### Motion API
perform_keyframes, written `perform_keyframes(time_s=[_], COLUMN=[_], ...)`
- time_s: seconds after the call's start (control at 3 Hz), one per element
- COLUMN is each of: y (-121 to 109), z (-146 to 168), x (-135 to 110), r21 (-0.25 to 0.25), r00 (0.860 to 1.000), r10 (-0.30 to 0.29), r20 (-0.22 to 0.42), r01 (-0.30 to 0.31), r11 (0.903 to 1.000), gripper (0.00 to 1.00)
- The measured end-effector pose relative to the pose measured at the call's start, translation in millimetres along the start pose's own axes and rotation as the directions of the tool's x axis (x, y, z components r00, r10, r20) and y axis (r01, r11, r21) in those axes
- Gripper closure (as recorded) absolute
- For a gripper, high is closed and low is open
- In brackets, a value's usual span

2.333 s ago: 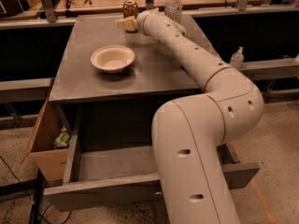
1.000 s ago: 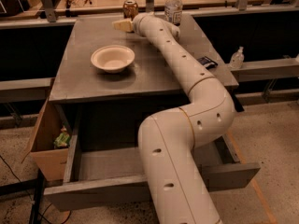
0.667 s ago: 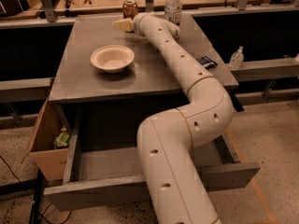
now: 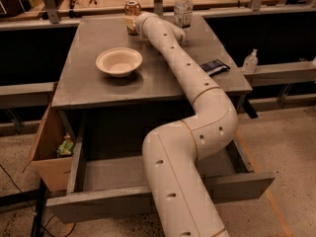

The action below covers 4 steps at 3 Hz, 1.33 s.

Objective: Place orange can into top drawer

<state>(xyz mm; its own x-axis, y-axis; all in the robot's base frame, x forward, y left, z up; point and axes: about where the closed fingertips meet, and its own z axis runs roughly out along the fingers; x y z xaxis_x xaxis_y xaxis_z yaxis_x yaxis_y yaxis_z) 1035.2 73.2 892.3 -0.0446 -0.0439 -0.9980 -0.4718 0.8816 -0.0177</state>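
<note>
The orange can stands upright at the far edge of the grey cabinet top, its silver top showing. My white arm stretches across the top, and my gripper is at the can's lower part, right against it. The top drawer is pulled wide open below the cabinet top. Its grey front panel faces me, and my arm hides much of its inside.
A clear plastic water bottle stands just right of the can. A cream bowl sits at the middle left of the top. A dark snack packet lies at the right edge. A cardboard box hangs at the cabinet's left side.
My arm has stretched further across the cabinet top, and the gripper has moved left and closer to the orange can. The can has shifted slightly left; the bottle and the bowl have not moved.
</note>
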Motion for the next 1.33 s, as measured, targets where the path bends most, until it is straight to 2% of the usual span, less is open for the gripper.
perform_keyframes(time_s=[0.67, 1.0, 1.33], y=[15.9, 14.7, 12.6], z=[4.1, -18.2, -55.7], x=[-1.9, -31.8, -51.8], r21=[-0.042, -0.111, -0.225], r00=[1.0, 0.999, 0.999], r10=[0.0, 0.011, -0.001], r20=[0.018, 0.044, 0.032], r01=[0.001, -0.006, 0.009], r11=[0.9991, 0.9938, 0.9743], gripper=[0.95, 1.0, 1.0])
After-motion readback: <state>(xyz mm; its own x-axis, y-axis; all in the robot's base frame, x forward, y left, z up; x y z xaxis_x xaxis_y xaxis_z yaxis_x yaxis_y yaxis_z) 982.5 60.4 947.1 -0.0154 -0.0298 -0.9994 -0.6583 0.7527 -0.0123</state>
